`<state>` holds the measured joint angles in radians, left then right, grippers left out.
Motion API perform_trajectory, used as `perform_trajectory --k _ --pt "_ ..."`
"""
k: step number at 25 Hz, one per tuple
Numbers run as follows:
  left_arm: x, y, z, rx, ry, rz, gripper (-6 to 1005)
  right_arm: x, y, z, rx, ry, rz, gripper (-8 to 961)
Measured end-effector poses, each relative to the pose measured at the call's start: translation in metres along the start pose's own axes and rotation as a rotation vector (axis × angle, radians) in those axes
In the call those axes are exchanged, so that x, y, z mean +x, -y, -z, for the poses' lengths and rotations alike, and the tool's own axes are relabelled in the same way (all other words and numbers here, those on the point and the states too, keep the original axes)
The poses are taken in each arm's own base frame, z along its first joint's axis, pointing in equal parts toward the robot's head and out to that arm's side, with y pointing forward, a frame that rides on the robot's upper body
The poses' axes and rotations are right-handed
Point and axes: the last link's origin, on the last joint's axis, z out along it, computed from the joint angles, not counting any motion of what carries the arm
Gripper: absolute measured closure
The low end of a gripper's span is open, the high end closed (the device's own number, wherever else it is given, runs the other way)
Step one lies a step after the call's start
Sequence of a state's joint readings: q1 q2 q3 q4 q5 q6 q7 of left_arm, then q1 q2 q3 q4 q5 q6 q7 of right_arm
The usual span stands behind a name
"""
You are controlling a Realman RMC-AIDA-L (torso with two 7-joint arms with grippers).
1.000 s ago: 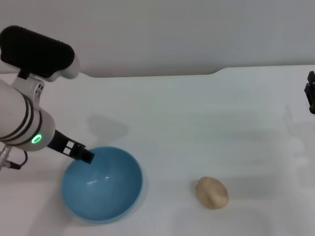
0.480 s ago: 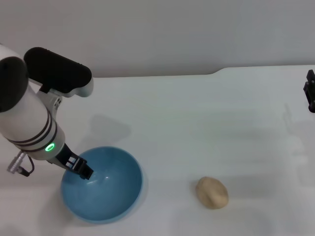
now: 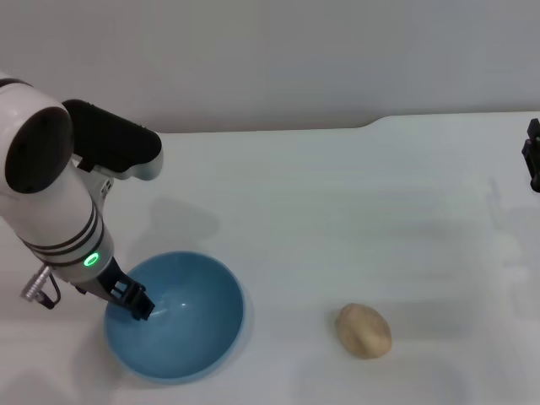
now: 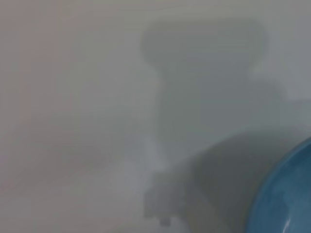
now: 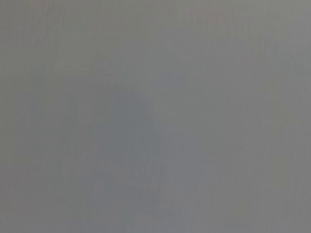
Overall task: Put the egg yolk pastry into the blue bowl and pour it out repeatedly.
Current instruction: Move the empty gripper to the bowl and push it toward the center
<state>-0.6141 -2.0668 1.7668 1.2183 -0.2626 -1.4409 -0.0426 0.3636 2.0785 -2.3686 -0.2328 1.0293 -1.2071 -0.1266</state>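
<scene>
The blue bowl (image 3: 175,315) sits upright on the white table (image 3: 337,202), near the front on the left side. The inside of the bowl shows only smooth, shiny blue.

The egg yolk pastry (image 3: 364,331) lies on the table to the right of the bowl — well apart from it, and not touching anything. It is a small, pale tan lump, much smaller than the bowl.

The left gripper (image 3: 135,301) is at the bowl's left rim. Its dark tip pokes over the edge and into the bowl. It is wide open, but whether it pinches the rim cannot be told from here. The big white arm with the green light reaches down to it from the left.

In the left wrist view, a curved piece of the bowl (image 4: 286,194) shows at one corner, with gray shadows on the table beside it.

The right gripper (image 3: 533,157) is only a small dark shape at the far right edge of the head view — far from the pastry and the bowl. Its state cannot be told. The right wrist view shows only plain gray.
</scene>
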Motion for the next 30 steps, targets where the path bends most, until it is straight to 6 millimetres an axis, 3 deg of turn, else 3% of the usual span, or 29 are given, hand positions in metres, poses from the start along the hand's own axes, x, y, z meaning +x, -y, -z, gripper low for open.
perform_trajectory --k 10,15,26,29,30 --pt "-0.0018 -0.0026 -0.0029 -0.048 0.016 0.013 158 -0.0007 -0.0008 -0.0005 0.000 0.003 -0.003 419" --pt "-0.0040 -0.0041 -0.0044 -0.048 0.028 0.007 377 -0.0014 -0.0002 0.0002 0.003 0.009 -0.003 419" --pt "-0.0049 0.0004 -0.0002 -0.073 0.053 0.055 620 -0.0017 -0.0036 0.0000 -0.005 0.008 -0.012 419" --pt "-0.0024 -0.0003 0.0024 -0.082 0.051 0.051 847 -0.0022 -0.0049 -0.0001 -0.007 0.010 -0.017 419" --pt "-0.0014 -0.0010 0.0032 -0.083 0.050 0.046 874 -0.0022 -0.0049 -0.0001 -0.007 0.010 -0.017 419"
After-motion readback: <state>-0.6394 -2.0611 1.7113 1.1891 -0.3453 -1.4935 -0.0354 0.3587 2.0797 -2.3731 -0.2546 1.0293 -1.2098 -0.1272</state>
